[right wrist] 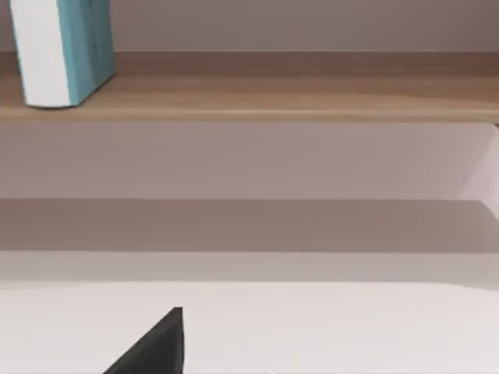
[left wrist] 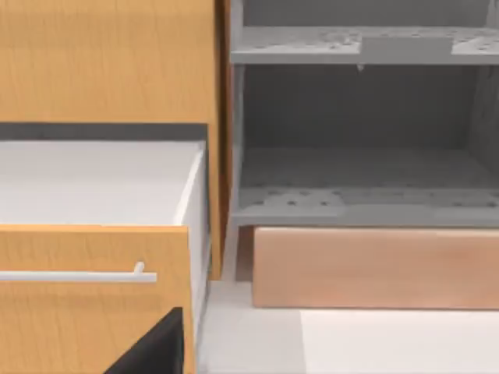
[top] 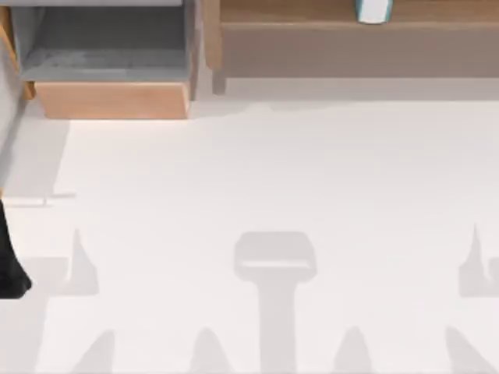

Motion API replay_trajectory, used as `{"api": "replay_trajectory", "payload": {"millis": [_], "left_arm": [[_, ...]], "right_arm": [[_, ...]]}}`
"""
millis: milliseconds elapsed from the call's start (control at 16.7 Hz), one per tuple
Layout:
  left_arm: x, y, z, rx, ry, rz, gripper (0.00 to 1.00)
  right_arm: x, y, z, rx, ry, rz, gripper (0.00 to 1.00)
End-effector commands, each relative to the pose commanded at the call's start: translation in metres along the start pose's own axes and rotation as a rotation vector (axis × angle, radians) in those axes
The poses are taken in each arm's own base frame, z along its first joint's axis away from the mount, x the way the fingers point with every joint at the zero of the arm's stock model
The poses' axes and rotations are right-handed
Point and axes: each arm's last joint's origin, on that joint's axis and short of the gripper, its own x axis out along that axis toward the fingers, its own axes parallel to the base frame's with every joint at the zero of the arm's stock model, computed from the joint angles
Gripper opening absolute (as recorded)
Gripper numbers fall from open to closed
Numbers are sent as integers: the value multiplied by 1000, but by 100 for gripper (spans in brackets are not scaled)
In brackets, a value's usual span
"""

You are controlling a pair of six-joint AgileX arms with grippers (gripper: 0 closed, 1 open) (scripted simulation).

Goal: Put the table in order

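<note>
The white table (top: 257, 171) spreads across the top view with bare surface in its middle. A dark part of my left arm (top: 11, 265) shows at the table's left edge. A black piece of my left gripper (left wrist: 156, 349) shows in the left wrist view, in front of an open orange drawer (left wrist: 93, 296) with a white inside and a metal handle (left wrist: 78, 275). A black piece of my right gripper (right wrist: 156, 347) hangs over the table (right wrist: 327, 327), facing the shelf.
A light-wood box with a grey inside (top: 109, 58) stands at the back left, also the box (left wrist: 366, 195) beside the drawer. A long brown shelf (top: 351, 39) runs along the back right, holding an upright teal-and-white book-like thing (top: 373, 10), (right wrist: 62, 51).
</note>
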Motion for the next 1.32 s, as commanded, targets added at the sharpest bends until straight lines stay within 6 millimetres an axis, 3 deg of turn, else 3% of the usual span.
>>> {"api": "replay_trajectory", "payload": {"millis": [300, 540, 720, 900, 1080, 1320], "left_arm": [[0, 0, 13, 12, 17, 0, 100], [5, 4, 55, 56, 117, 22, 100], [22, 10, 94, 95, 256, 53, 100], [57, 21, 132, 128, 438, 83, 100], [108, 40, 159, 146, 644, 104, 100], [193, 78, 166, 140, 914, 108, 100]], "right_arm": [[0, 0, 0, 0, 0, 0, 100], [0, 0, 0, 0, 0, 0, 100], [0, 0, 0, 0, 0, 0, 100], [0, 0, 0, 0, 0, 0, 100], [0, 0, 0, 0, 0, 0, 100], [0, 0, 0, 0, 0, 0, 100]]}}
